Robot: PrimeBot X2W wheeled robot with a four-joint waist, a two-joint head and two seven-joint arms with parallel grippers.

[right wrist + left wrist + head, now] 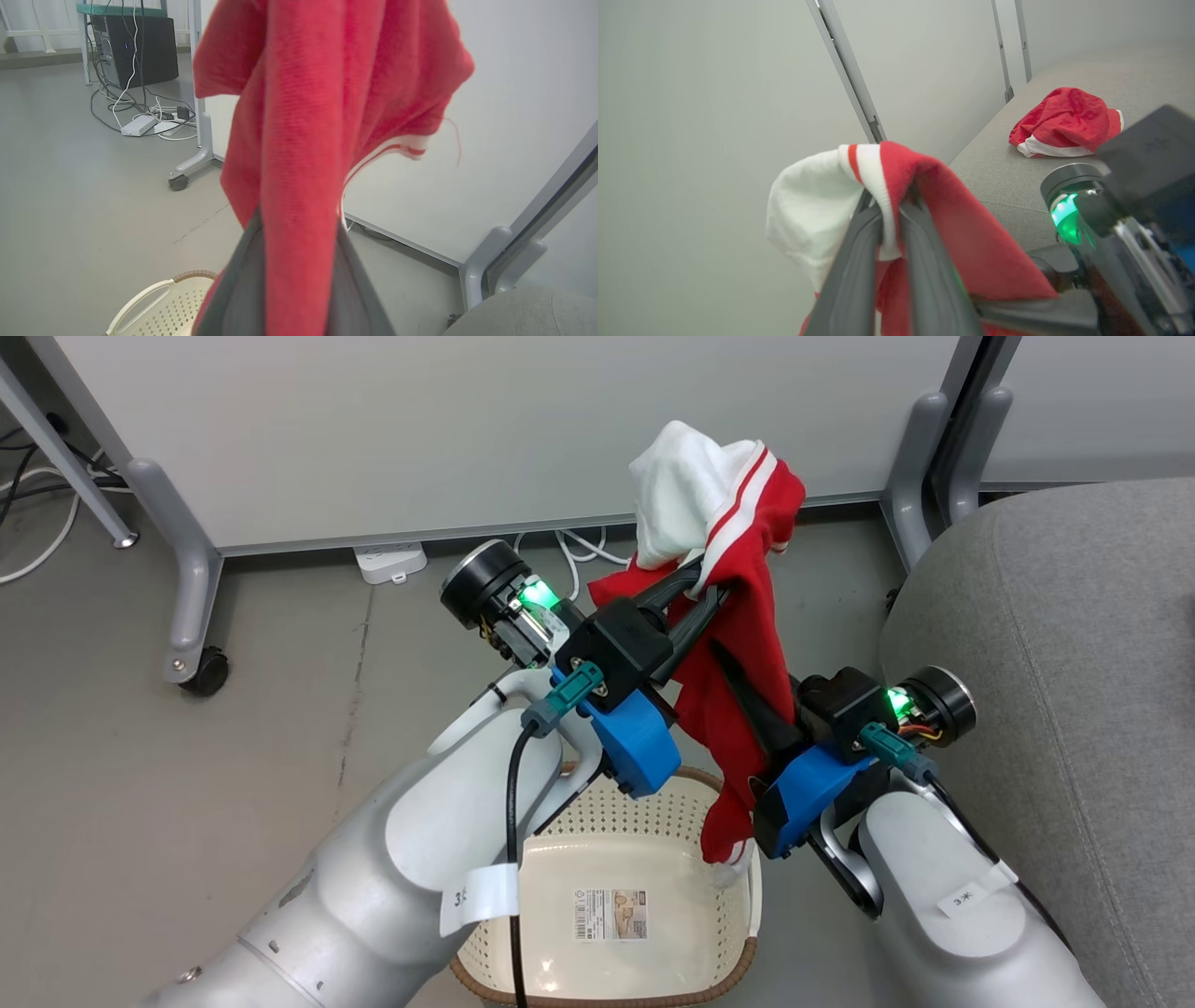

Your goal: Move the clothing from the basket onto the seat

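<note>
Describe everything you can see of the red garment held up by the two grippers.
The red garment looks like soft knit fabric, with a white panel and red-and-white striped trim at its top. It hangs bunched and draped above the basket. The left gripper pinches its striped upper edge, and the right gripper grips a lower fold. Its bottom end dangles over the basket's inside; whether it touches is unclear.

Red garment (752, 635) with white stripes and white lining, cream perforated basket (616, 814) with brown rim, grey seat (1055, 663).
</note>
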